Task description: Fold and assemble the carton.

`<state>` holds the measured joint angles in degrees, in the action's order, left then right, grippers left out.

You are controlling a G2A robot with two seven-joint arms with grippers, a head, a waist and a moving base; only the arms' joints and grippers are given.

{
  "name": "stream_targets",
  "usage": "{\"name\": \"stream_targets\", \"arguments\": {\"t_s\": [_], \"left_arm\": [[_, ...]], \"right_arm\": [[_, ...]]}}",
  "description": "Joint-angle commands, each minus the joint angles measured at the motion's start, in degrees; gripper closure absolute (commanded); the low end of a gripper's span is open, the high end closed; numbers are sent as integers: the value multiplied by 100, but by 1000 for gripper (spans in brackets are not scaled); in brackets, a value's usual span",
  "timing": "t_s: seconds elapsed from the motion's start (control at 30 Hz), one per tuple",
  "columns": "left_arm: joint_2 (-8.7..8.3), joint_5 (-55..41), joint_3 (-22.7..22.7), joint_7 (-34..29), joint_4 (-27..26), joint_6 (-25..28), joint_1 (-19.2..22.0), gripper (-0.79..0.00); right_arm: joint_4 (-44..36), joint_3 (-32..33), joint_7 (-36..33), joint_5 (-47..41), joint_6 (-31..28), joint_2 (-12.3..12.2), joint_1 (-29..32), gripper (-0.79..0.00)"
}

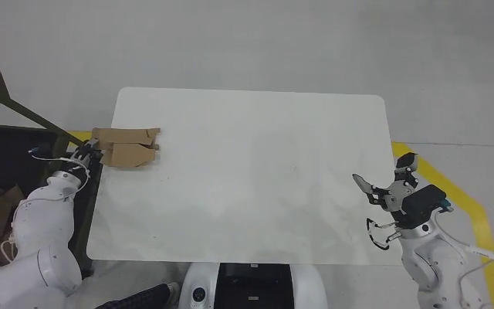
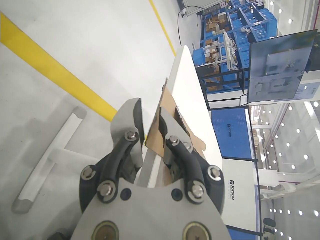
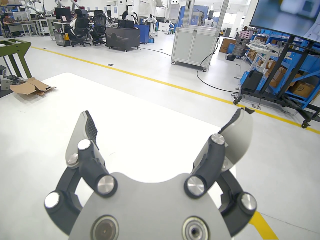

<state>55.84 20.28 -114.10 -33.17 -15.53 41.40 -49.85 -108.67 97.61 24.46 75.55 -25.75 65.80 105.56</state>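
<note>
Here, left claw [image 2: 149,117] is closing on flat brown corrugated carton [image 1: 127,147]; right claw [image 3: 165,113] spread apart.

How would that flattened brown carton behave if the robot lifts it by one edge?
Probably light: the carton is thin, flat cardboard. It likely hinges at its creases, since its flaps lie loosely askew. Gripped at one edge by the left gripper, it may swing; pushed, it should slide on the smooth table.
</note>
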Motion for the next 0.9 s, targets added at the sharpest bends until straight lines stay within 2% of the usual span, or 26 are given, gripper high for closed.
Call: {"name": "stream_targets", "arguments": {"t_s": [0.0, 0.2, 0.5, 0.7, 0.87], "left_arm": [[-16, -194, -34, -146, -11, 1, 47, 0], [-68, -698, -131, -654, -71, -30, 114, 0], [-107, -1977, -365, -1965, -351, -297, 243, 0], [-50, -2822, -394, -2799, -829, -586, 155, 0], [66, -3551, -290, -3306, -1579, -993, -109, 0]], "right_arm": [[0, 0, 0, 0, 0, 0, 0, -785], [0, 0, 0, 0, 0, 0, 0, -785], [0, 0, 0, 0, 0, 0, 0, -785], [0, 0, 0, 0, 0, 0, 0, -785], [0, 0, 0, 0, 0, 0, 0, -785]]}}
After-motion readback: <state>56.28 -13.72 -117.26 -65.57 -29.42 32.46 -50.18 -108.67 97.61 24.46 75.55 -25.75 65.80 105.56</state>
